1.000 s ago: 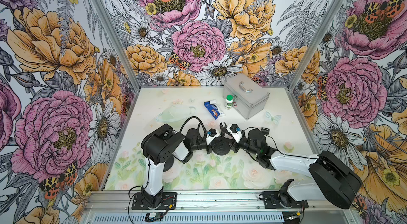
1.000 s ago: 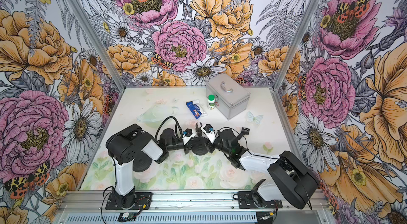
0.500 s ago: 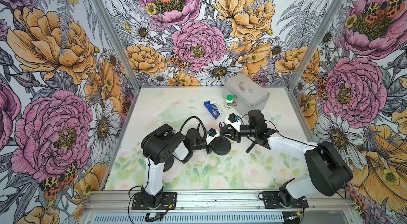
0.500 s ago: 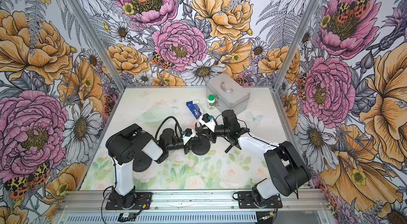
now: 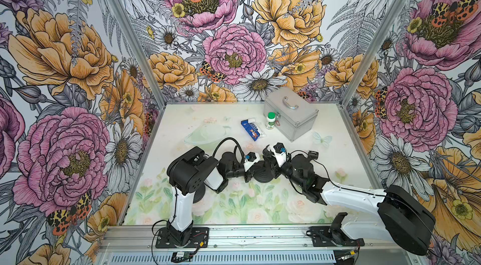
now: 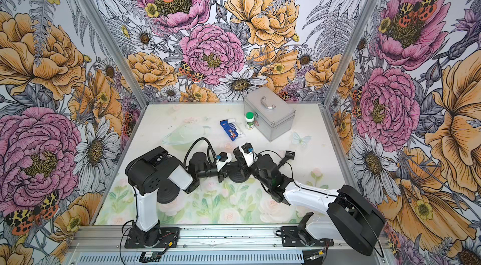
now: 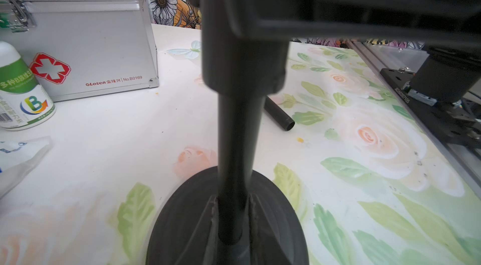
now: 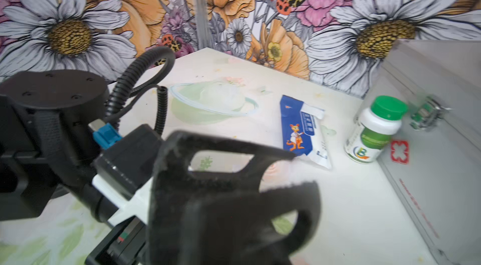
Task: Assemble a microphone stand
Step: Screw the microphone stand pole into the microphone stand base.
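The black round base [image 5: 263,175] [image 6: 238,176] lies mid-table, and a black pole [image 7: 235,146] stands upright in it. My left gripper [image 5: 253,172] [image 7: 232,224] is shut on the pole just above the base [image 7: 182,224]. My right gripper [image 5: 269,164] [image 8: 221,224] comes in from the right and is shut on the pole's thicker upper section [image 7: 244,63]. A loose black tube [image 7: 279,115] lies on the table behind the pole. A small black clip piece [image 5: 312,154] [image 6: 289,154] is fixed to the right wrist.
A silver first-aid case [image 5: 291,114] stands at the back right with a green-capped white bottle [image 5: 270,120] and a blue packet [image 5: 251,130] in front of it. A pale green shape is printed on the table top back left. The metal rail [image 5: 260,235] runs along the front edge.
The right arm swung toward the back half a second ago and has come back close to its earlier pose at the pole, its jaws closing. The left arm has stayed put.
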Motion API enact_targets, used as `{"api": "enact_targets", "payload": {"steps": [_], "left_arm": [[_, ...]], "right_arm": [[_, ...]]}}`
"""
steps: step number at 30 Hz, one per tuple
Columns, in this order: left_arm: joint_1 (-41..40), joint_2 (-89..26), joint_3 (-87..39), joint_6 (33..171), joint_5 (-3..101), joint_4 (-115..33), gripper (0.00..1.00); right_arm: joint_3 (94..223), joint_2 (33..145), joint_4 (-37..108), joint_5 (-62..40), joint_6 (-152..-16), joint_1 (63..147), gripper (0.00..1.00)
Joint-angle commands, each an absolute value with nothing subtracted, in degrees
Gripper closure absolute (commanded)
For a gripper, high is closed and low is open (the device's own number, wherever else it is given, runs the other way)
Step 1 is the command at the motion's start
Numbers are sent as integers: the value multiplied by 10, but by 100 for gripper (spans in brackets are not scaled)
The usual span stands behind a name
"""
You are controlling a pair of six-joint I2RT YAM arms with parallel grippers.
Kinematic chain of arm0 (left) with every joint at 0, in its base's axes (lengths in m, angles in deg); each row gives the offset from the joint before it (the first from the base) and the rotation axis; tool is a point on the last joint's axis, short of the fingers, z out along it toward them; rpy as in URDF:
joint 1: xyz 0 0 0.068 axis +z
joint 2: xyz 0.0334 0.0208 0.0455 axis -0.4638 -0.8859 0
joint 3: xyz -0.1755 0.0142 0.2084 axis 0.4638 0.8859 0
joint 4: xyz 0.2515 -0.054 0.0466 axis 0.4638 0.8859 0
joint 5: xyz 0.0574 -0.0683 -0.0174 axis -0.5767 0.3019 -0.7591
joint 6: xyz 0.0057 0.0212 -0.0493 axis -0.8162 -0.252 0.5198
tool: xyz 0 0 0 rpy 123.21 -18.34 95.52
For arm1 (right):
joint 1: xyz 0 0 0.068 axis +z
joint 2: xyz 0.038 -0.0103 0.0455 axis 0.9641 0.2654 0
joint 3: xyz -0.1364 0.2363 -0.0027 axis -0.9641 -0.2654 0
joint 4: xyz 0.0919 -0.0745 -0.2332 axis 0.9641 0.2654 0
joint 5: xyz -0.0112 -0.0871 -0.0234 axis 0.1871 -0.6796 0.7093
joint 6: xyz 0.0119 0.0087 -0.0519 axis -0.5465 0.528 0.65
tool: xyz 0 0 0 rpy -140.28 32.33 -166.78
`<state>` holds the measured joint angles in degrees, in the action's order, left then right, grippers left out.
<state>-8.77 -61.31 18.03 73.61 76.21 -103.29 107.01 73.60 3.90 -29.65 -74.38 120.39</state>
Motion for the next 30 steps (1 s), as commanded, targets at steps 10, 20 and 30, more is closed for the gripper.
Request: {"api": "enact_targets", "payload": {"steps": [10,20,30], "left_arm": [[-91,-606,178,726,771,-1020,77],[-91,-594,161,723,796,-985,70],[-93,-570,155,741,783,-1013,70]], "right_arm": [[1117,763,121,-207,-648,1204,89],[1092,807,32,-212,-731,1182,94],[1062,782,20,-202,-733,1180,95]]}}
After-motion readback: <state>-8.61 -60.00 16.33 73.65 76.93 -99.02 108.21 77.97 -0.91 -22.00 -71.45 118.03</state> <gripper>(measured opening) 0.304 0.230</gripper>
